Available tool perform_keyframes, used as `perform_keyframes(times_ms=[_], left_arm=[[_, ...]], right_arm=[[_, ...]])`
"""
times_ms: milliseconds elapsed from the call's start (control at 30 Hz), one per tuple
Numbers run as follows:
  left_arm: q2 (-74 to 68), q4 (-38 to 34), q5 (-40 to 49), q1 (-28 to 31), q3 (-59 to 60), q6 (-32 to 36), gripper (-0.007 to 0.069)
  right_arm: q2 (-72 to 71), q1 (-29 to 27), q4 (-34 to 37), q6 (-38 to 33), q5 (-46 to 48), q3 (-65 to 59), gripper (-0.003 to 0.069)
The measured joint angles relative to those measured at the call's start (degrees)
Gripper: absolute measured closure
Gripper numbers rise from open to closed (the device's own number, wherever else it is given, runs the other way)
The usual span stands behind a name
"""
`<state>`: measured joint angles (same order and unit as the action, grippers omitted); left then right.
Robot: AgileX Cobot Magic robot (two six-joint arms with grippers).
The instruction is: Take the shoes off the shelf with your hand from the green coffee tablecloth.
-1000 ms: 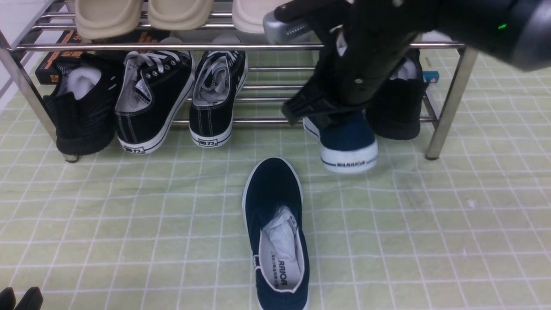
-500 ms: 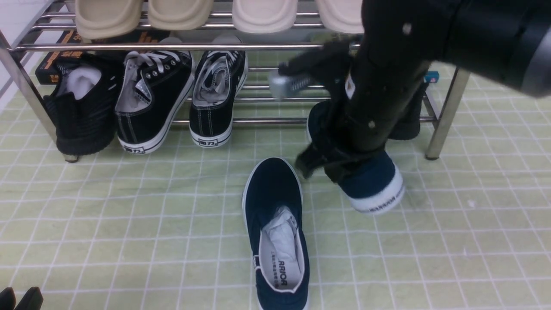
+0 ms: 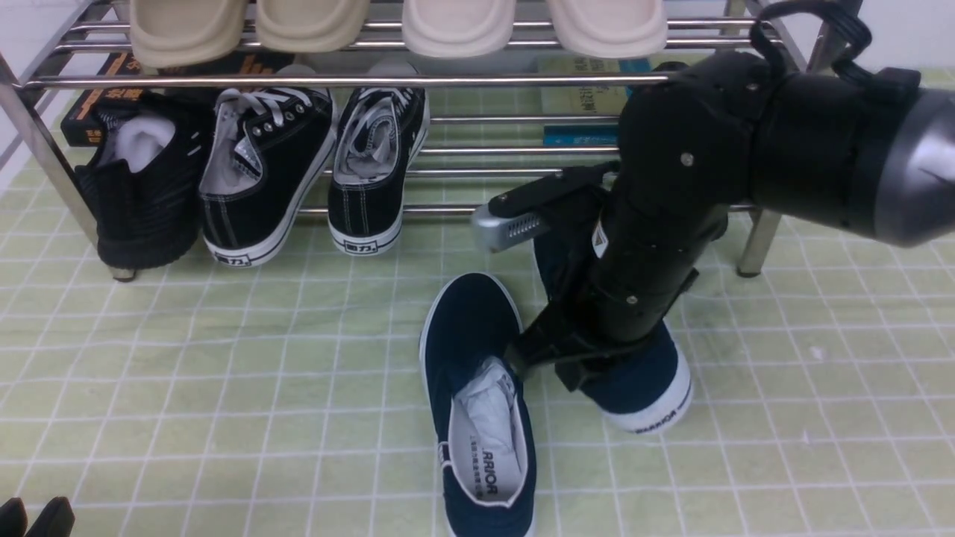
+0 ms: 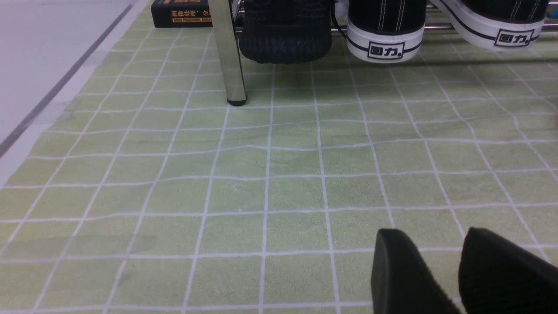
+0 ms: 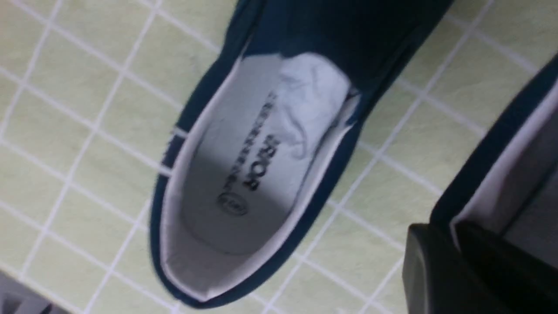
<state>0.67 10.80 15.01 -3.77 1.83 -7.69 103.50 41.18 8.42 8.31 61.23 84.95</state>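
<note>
One navy slip-on shoe (image 3: 477, 388) lies flat on the green checked tablecloth (image 3: 186, 373), its white insole and paper stuffing showing (image 5: 244, 174). My right gripper (image 3: 574, 365) is shut on the side wall of the second navy shoe (image 3: 649, 384), just right of the first and in front of the chrome shelf (image 3: 351, 80). In the right wrist view the fingers (image 5: 420, 261) pinch that shoe's navy and white rim (image 5: 501, 148). Whether its heel touches the cloth I cannot tell. My left gripper (image 4: 429, 244) hovers open over bare cloth at the near left (image 3: 33, 516).
On the shelf's lower tier stand an all-black knit shoe (image 3: 142, 194) and two black lace-up sneakers (image 3: 261, 171) (image 3: 377, 164). Beige slippers (image 3: 186, 30) sit on the upper tier. Books (image 3: 97, 104) lie behind. The shelf's right leg (image 3: 753, 242) stands close to my right arm.
My right arm has pulled the second navy shoe off the lower tier, towards me and down, to beside the first shoe. The black shoe at the shelf's right end is now hidden behind the arm.
</note>
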Motion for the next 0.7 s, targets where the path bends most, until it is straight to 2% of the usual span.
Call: perform_keyframes(times_ms=[300,500,700], left_arm=[[0.0,0.0,0.0,0.0,0.0,0.0,0.0383],[0.0,0.0,0.0,0.0,0.0,0.0,0.0383],[0.0,0.0,0.0,0.0,0.0,0.0,0.0383]], right_arm=[[0.0,2.16,-0.52,3.46,-0.67,-0.17,0.0584],[0.0,2.34,-1.92,8.9,-0.96,-0.17,0.0584],[0.0,2.34,-0.47,12.89,-0.35,-0.17,0.0584]])
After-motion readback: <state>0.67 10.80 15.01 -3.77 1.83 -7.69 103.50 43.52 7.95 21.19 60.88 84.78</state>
